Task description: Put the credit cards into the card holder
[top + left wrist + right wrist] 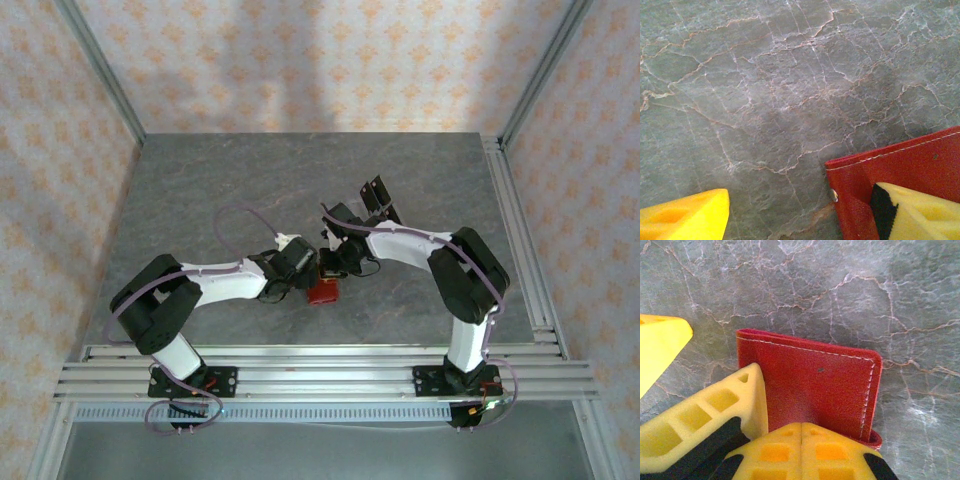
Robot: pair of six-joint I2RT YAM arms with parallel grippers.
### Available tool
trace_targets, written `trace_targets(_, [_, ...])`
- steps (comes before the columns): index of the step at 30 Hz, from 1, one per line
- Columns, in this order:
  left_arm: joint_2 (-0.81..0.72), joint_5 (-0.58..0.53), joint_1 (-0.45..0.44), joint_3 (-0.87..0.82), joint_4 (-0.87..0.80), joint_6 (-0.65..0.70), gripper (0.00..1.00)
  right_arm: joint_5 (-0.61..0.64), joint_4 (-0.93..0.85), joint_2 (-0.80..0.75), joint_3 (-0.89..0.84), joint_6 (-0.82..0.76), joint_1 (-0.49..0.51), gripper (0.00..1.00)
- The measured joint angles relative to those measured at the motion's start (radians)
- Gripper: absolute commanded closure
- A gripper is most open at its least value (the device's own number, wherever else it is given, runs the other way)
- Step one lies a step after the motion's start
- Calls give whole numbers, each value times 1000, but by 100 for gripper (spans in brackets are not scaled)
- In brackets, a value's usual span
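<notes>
Beneath the two tool tips, in the top view, the red card holder [322, 293] lies on the counter [200, 190]. The left tool [303, 268] and right tool [333, 262] meet just above it. Beyond the right tool and close beside it lie some dark flat pieces, probably the credit cards [380, 197]; their number is too small to tell. The counter is grey stone with pale veins. Walls [300, 60] papered in a faded orange pattern close it in, and aluminium rails [320, 365] run along the near edge and the right side.

In the left wrist view, the left tool stands moderately wide. One yellow finger [920, 210] rests over a corner of the holder, and the other hangs over bare counter to the side. Nothing is gripped between them.

In the right wrist view, the right tool is fully closed, its two tips pressed together at the holder's near edge. I cannot tell whether they press on the leather or pinch it. The holder is folded closed, stitched cover up, with a second layer peeking out at one corner. One finger [725, 410] of the left tool lies just beside the right tool's tips.

The step in hand looks like opening the holder, with no card picked up yet. The next move calls for one tool to pin the lower flap while the other lifts the cover, so the pockets are exposed.
</notes>
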Motion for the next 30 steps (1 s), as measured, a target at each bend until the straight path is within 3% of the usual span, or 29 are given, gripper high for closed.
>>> trace_targets(15, [0, 0, 0, -5, 7, 0, 25, -10, 76, -11, -51, 18, -1, 100])
trace_targets(30, [0, -1, 0, -5, 7, 0, 25, -6, 300, -96, -226, 78, -1, 100])
